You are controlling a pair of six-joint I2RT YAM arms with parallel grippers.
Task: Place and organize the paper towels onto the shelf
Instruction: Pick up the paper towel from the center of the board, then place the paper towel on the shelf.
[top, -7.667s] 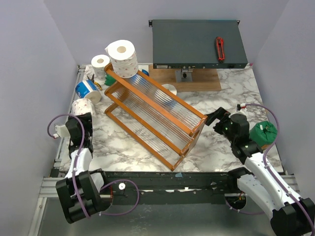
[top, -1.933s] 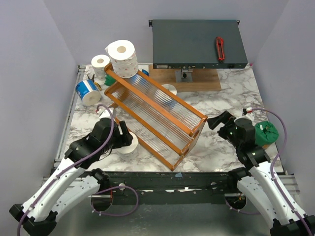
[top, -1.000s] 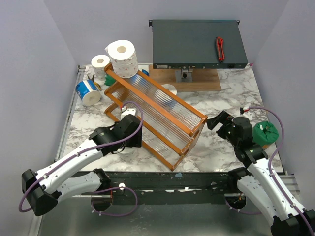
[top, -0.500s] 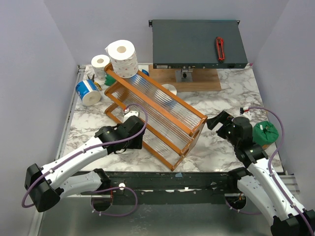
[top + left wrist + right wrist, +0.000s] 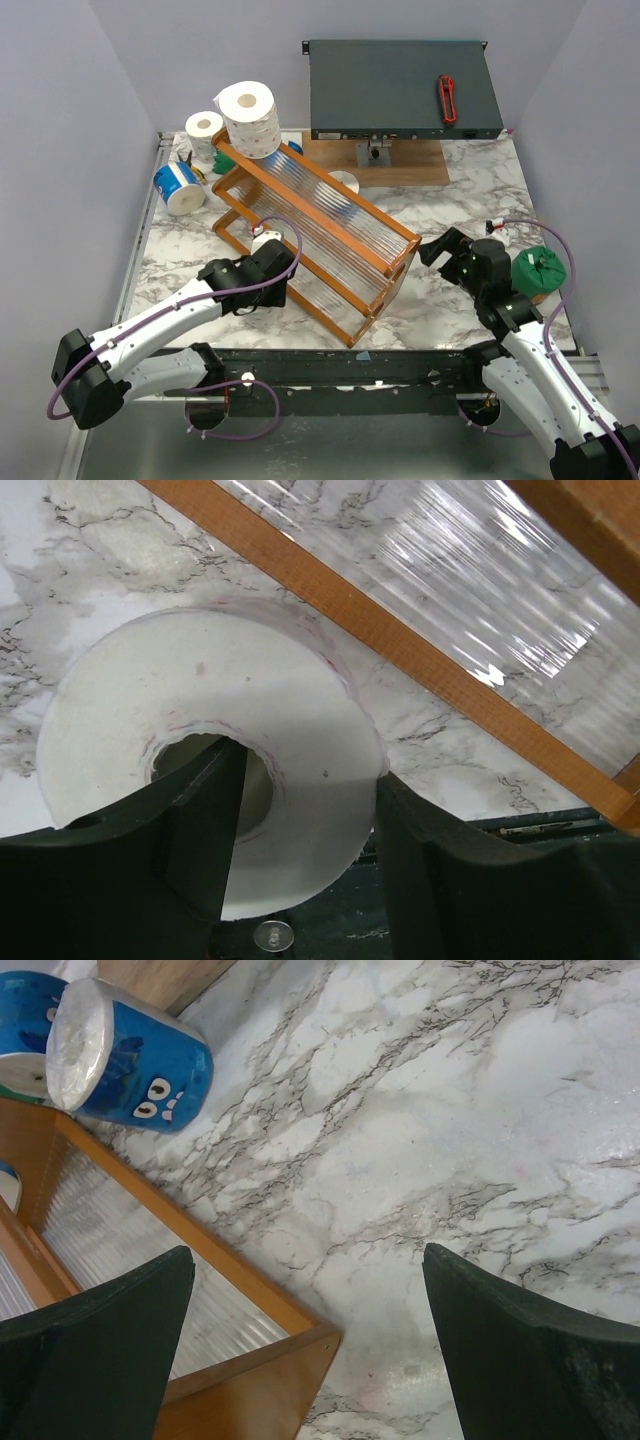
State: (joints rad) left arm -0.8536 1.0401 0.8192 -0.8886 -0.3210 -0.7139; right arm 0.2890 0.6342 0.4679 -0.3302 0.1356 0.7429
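Close up, the left wrist view shows the left jaws clamped on a bare white paper towel roll (image 5: 200,700): one jaw sits inside the hollow core, the other presses the outer wall. The roll's flat end faces the camera, so its long axis runs along the jaws. Just beyond it, an orange-brown rail of the shelf (image 5: 400,650) crosses diagonally, with clear ribbed plastic behind. The roll seems to be apart from the rail, though only narrowly.

From above, the left arm (image 5: 170,315) reaches to the near side of the shelf (image 5: 320,205), at its lowest tier. The roll itself is mostly hidden under the wrist there. That view alone shows the whole rack lying slantwise on the marble surface (image 5: 440,180), with another white roll (image 5: 248,118) perched on its far end.

Over at the shelf's right end, the right jaws hover spread apart, holding nothing. The right wrist view shows a blue-wrapped roll (image 5: 140,1055) lying beside the shelf's far side.

Judging by this, the left arm is nearer; the roll likely needs to move sideways onto the tier.
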